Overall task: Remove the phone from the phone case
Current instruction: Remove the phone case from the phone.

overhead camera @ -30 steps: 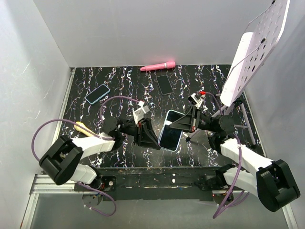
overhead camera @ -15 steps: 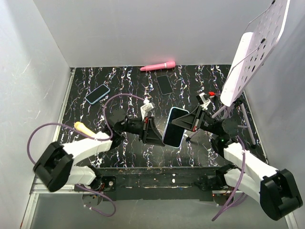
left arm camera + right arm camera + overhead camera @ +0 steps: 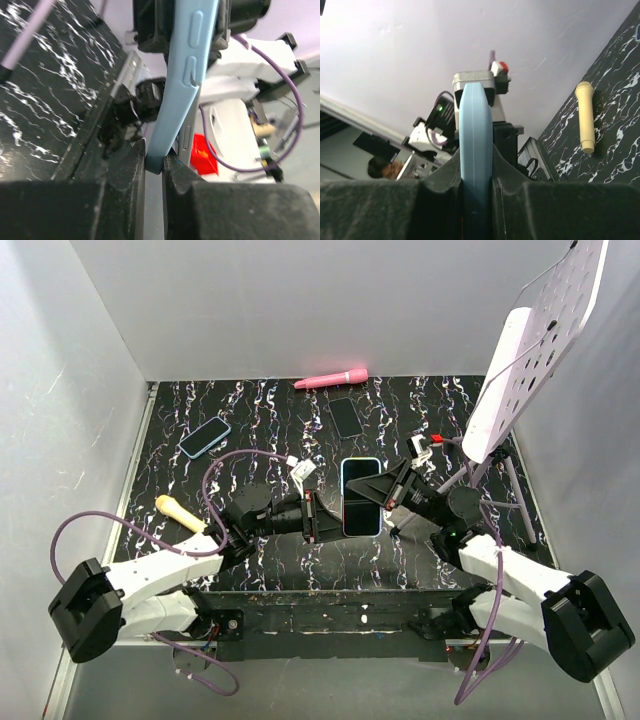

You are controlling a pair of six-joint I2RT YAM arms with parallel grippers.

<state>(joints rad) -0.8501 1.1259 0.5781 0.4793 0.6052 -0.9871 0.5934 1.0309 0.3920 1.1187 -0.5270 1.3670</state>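
Top view: phone, screen dark and facing up, sits inside its light-blue phone case. The pair is held off the worktop, a little toward 6 o'clock from its centre, long axis running 12 to 6.

Left arm comes in from 8 o'clock. Left jaws are pinching the phone case at its 7 o'clock corner. In the left wrist view the pads sit almost together, with only the blue rim between them. A grey edge shows just beside the rim there (cannot tell whether phone and case have parted).

Right arm comes in from 4 o'clock. Right jaws are pinching the phone case on its 3 o'clock side. In the right wrist view both pads press flat against the blue edge.

Elsewhere on the worktop:
- pink wand at 12 o'clock, by the back wall
- bare black phone at 12 o'clock of the held pair, apart from it
- second blue-rimmed phone at 10 o'clock
- cream handle at 9 o'clock, also in the right wrist view

White perforated board stands tilted at 2 o'clock.
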